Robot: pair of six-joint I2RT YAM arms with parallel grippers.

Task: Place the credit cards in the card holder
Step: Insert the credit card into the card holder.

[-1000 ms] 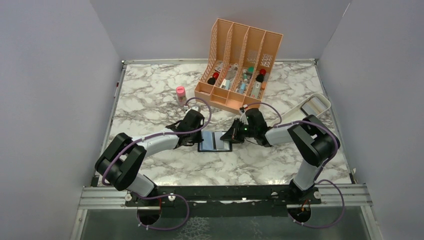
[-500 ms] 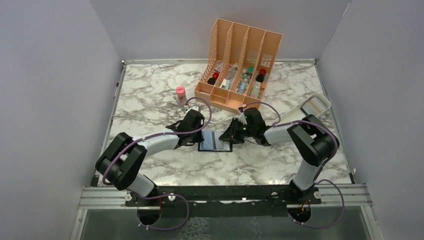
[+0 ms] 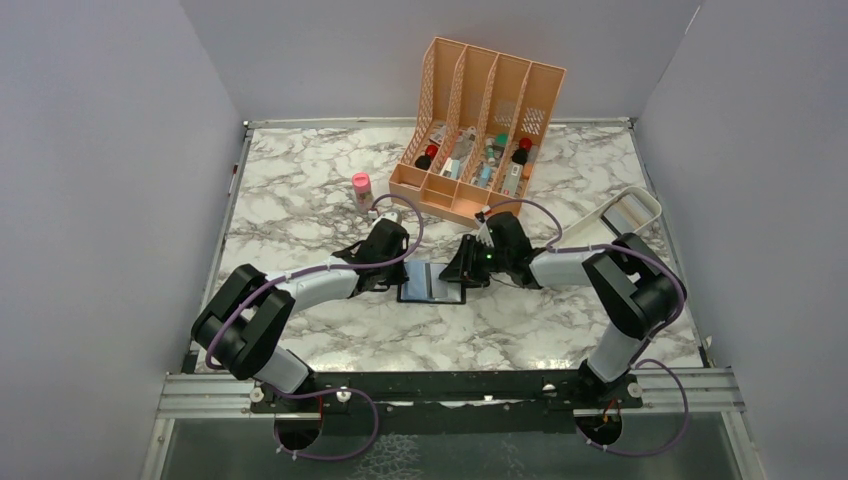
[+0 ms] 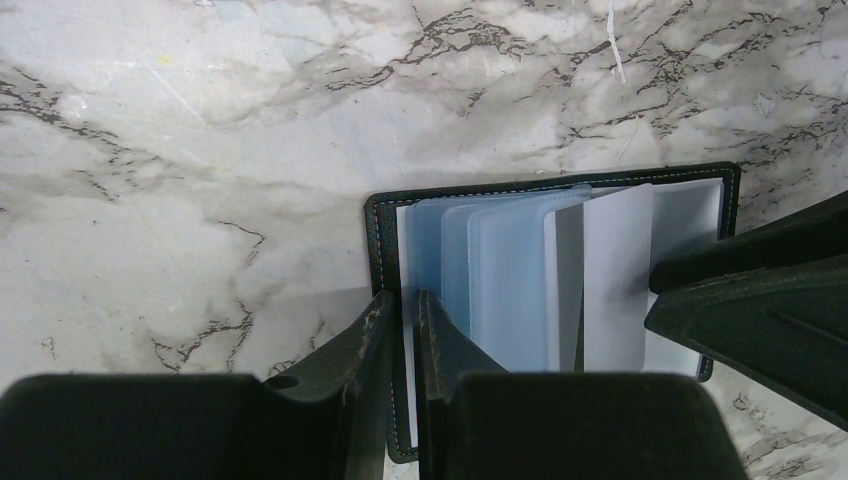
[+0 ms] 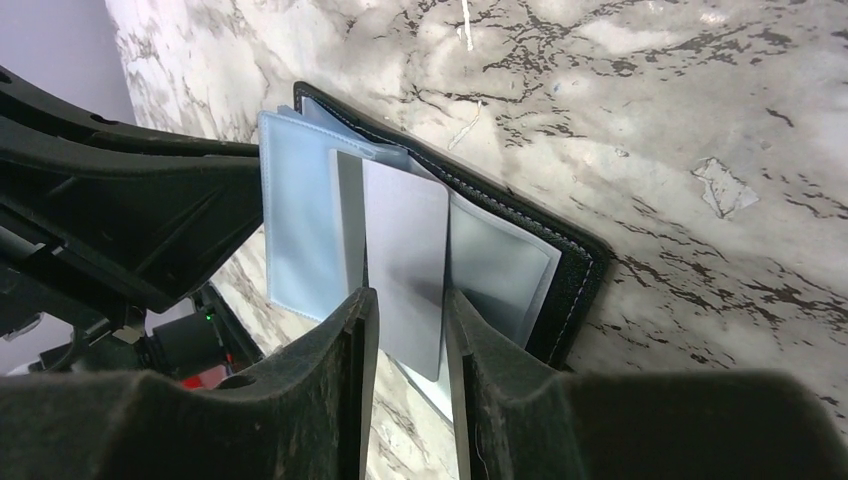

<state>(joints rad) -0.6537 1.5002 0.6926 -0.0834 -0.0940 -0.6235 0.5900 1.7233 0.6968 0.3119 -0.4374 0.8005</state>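
The card holder (image 3: 430,283) lies open mid-table, a black wallet with bluish-grey sleeves standing up from it (image 4: 500,280) (image 5: 575,265). My left gripper (image 3: 395,280) (image 4: 402,298) is shut on the wallet's left edge. My right gripper (image 3: 463,274) (image 5: 410,293) reaches in from the right and is opening around the near end of one grey credit card (image 5: 405,250) (image 4: 618,270). The card stands tilted among the sleeves, its far end down in the wallet. The right fingers (image 4: 740,320) touch the card's right edge.
An orange slotted file organiser (image 3: 480,130) with small items stands at the back. A pink-capped bottle (image 3: 361,188) stands to its left. A white oblong tray (image 3: 628,212) lies at the right edge. Grey walls close three sides.
My right gripper has started to open, and its elbow has shifted right. The left gripper and wallet have stayed put.
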